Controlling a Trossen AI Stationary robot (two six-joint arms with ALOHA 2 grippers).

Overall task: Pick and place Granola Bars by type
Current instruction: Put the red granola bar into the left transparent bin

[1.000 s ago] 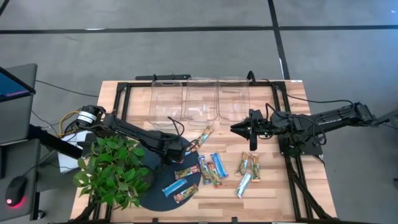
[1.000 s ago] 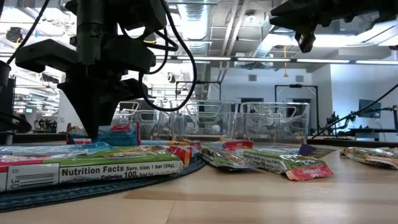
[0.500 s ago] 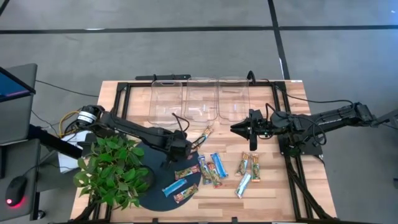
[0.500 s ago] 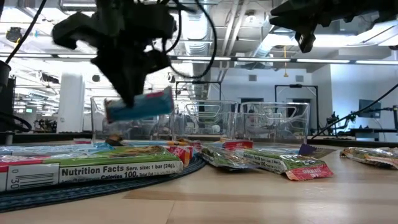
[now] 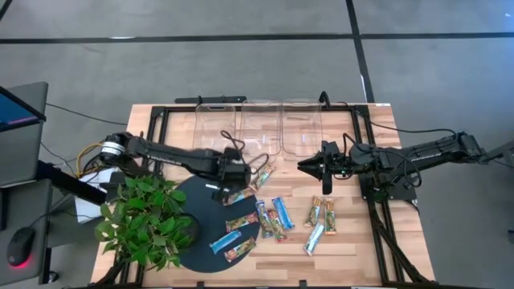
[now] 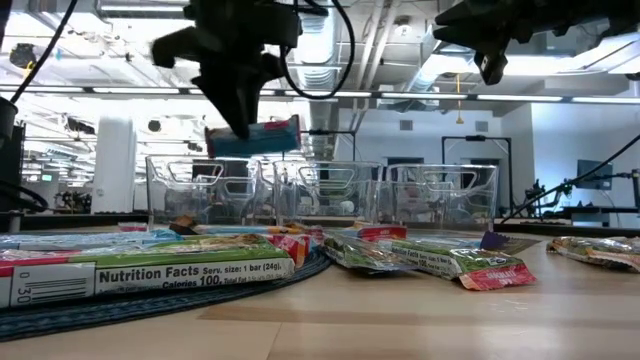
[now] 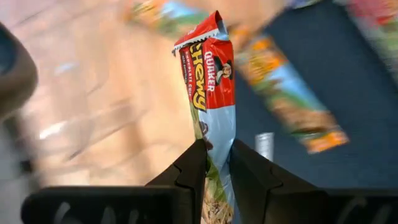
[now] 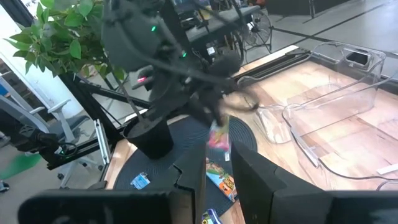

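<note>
Your left gripper [image 5: 238,171] hangs above the tabletop [image 5: 353,241] with its jaws clamped on one granola bar [image 7: 211,93], a red and pale blue wrapper that stands out straight past the fingertips [image 7: 194,163]; from table height the same bar shows lifted clear, level with the upper rims of the three clear bins [image 6: 320,190] behind it. Directly under and just beyond those jaws lies the dark round mat [image 5: 205,233], carrying several more bars [image 5: 226,240], and further bars [image 5: 281,213] are scattered on the bare wood between your two grippers. A potted plant [image 5: 144,221] stands at the mat's edge, on the side away from the right arm. Your right gripper [image 5: 307,166] waits well apart from the left one, raised off the wood near the bins, its jaws narrowly parted and holding nothing.
</note>
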